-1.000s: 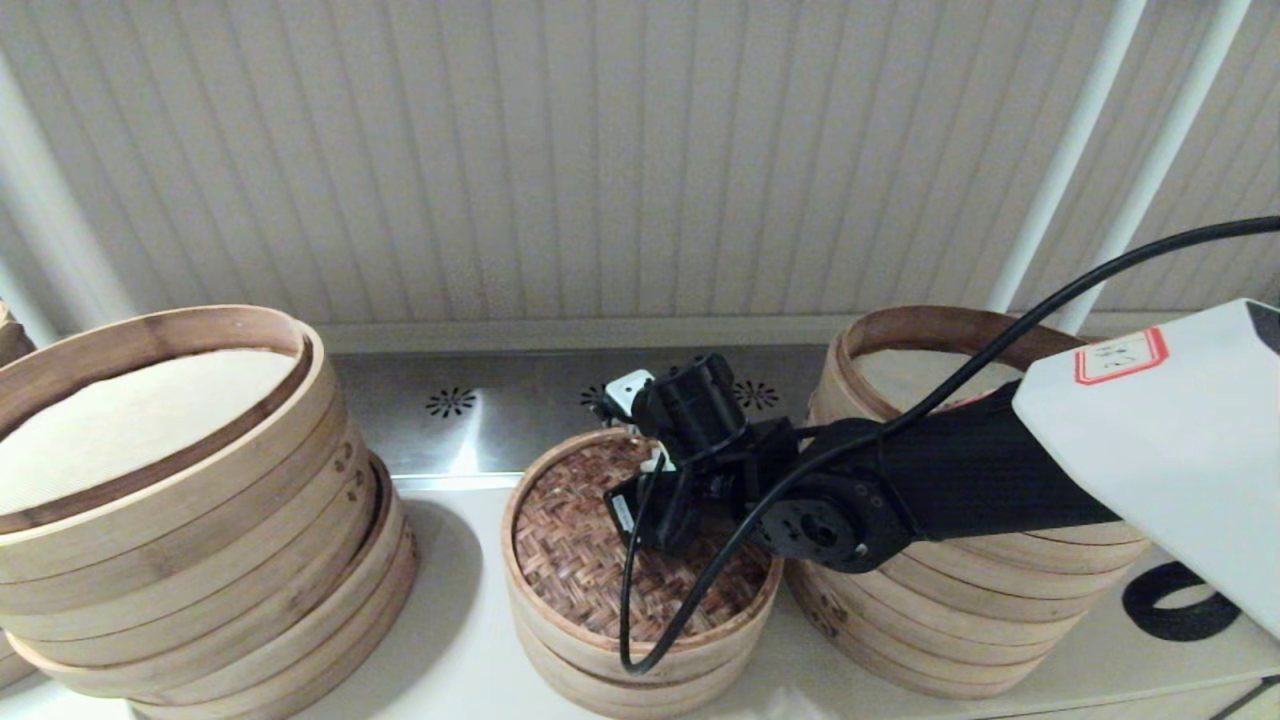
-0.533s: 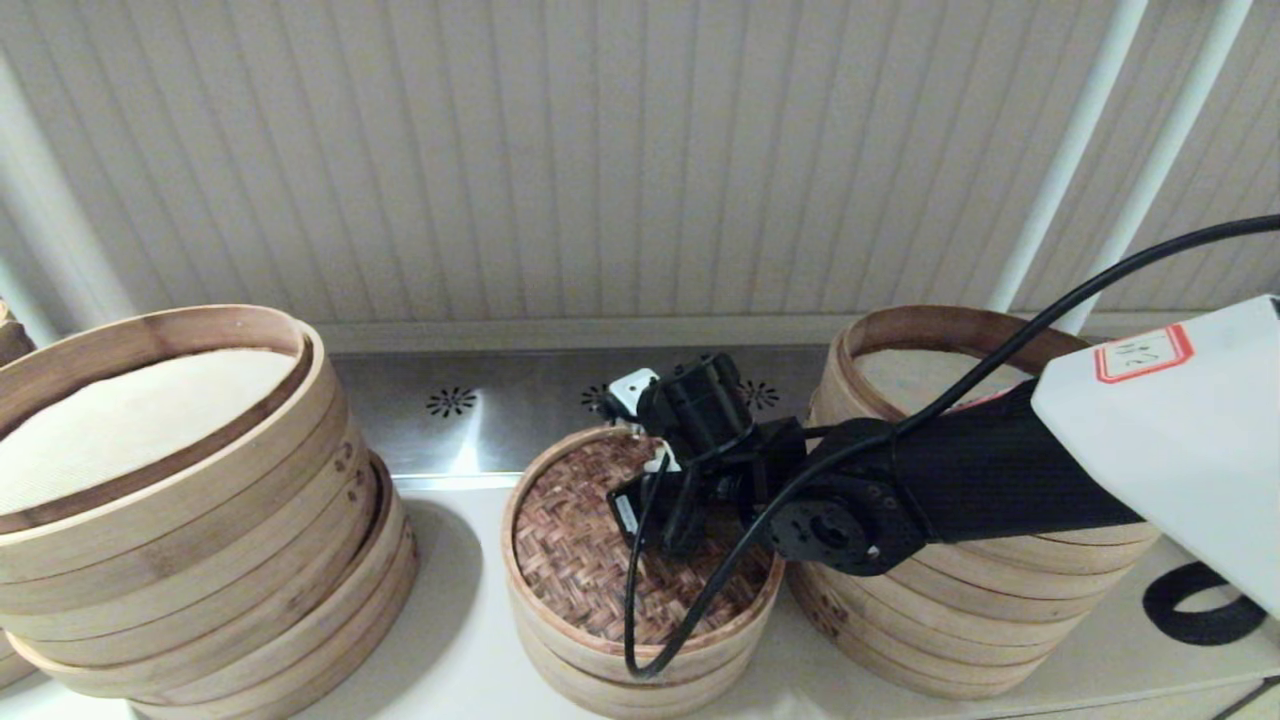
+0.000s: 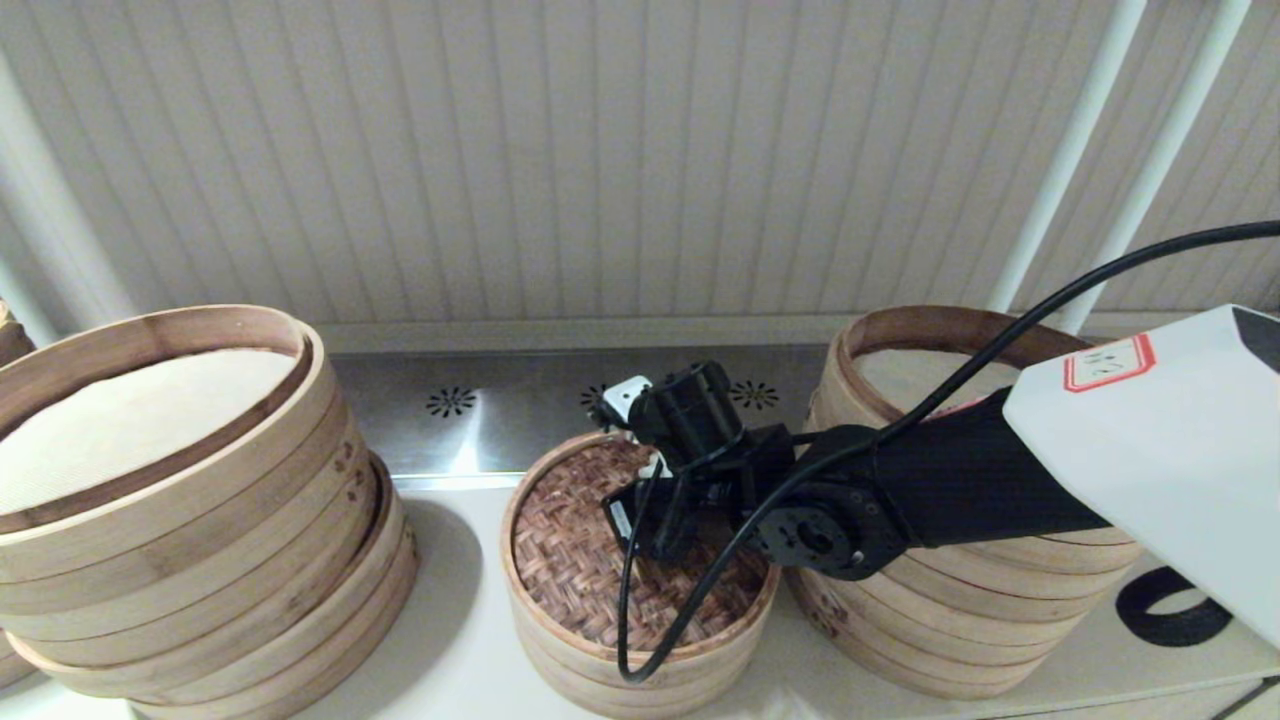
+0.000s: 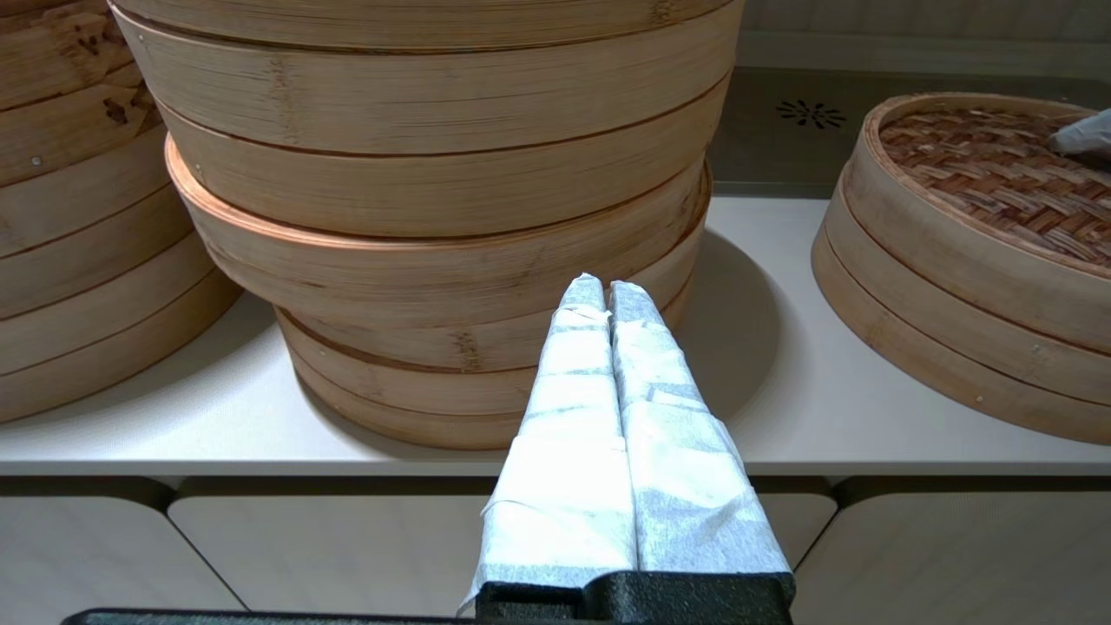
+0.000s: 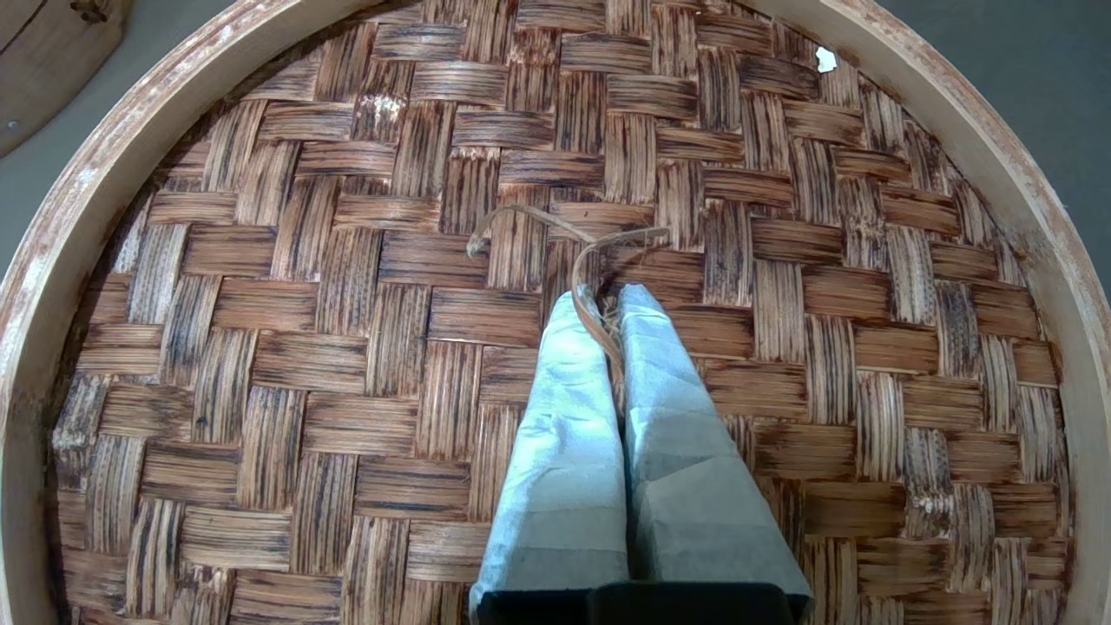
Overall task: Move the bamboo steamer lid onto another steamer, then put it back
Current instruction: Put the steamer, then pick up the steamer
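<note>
The bamboo steamer lid [image 3: 570,545], dark woven top with a pale rim, lies on a small low bamboo basket [image 3: 600,670] at the middle of the counter; the basket's inside is hidden. My right gripper [image 3: 648,528] stands over the lid's centre. In the right wrist view the right gripper [image 5: 605,299] is just opening at the thin bamboo handle loop [image 5: 608,247] of the lid [image 5: 347,347]. My left gripper [image 4: 605,286] is shut and empty, parked off the counter's front edge, facing the left stack; it is out of the head view.
A tall stack of wide bamboo steamers [image 3: 180,520] stands at the left, another tall stack [image 3: 960,610] at the right behind my right arm. A steel strip with vent holes [image 3: 450,400] runs along the wall. A black ring [image 3: 1170,605] lies far right.
My right arm drifted slightly right, then back left and a little lower. The lid stays on the small basket, with the gripper still at its centre.
</note>
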Controlling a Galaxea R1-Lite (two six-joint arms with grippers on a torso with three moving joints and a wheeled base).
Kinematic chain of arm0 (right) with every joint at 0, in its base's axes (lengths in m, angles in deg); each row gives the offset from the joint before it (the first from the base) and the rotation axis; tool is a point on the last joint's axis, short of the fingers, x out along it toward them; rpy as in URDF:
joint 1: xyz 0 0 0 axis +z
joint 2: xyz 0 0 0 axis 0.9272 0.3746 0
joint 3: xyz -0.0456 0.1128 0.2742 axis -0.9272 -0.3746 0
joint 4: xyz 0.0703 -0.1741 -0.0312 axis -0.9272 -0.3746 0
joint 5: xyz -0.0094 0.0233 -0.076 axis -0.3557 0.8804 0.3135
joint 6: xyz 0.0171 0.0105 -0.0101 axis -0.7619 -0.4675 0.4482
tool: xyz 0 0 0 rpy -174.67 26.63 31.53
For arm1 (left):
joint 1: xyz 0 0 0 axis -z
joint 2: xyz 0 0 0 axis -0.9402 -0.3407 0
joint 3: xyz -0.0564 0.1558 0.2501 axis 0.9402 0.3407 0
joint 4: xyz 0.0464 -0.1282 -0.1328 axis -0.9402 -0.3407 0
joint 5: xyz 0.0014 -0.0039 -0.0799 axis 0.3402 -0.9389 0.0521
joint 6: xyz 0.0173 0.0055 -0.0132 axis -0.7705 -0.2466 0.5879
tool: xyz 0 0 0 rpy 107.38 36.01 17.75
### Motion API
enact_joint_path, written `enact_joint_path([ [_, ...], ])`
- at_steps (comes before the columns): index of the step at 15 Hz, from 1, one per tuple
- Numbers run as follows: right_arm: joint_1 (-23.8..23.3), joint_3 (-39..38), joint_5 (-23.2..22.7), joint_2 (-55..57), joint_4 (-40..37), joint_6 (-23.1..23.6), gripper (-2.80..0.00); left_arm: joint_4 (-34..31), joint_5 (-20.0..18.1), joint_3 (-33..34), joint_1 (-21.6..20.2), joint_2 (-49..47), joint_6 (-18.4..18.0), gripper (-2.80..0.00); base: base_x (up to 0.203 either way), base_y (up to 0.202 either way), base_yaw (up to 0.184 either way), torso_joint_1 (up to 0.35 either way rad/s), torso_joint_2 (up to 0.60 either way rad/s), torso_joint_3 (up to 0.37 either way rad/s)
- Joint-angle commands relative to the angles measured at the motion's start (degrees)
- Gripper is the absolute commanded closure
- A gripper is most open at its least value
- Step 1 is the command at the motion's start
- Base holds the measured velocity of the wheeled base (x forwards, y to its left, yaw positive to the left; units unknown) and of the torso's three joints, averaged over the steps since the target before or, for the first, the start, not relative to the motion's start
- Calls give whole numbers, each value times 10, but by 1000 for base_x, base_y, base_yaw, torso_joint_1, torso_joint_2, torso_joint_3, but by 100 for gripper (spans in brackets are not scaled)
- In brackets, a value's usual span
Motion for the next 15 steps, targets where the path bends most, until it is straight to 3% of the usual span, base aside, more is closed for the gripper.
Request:
enact_joint_path([
  [1, 1, -5, 1, 1, 0, 0, -280, 0, 0, 0, 0, 0, 0, 0, 0, 0, 0, 0, 0, 0],
  [10, -8, 19, 11, -92, -3, 16, -280, 0, 0, 0, 0, 0, 0, 0, 0, 0, 0, 0, 0, 0],
  [13, -41, 52, 23, -157, -16, 44, -280, 0, 0, 0, 0, 0, 0, 0, 0, 0, 0, 0, 0, 0],
  [14, -56, 67, 30, -176, -35, 57, 0, 0, 0, 0, 0, 0, 0, 0, 0, 0, 0, 0, 0, 0],
  [15, -70, 88, 36, -195, -68, 66, 0, 0, 0, 0, 0, 0, 0, 0, 0, 0, 0, 0, 0, 0],
])
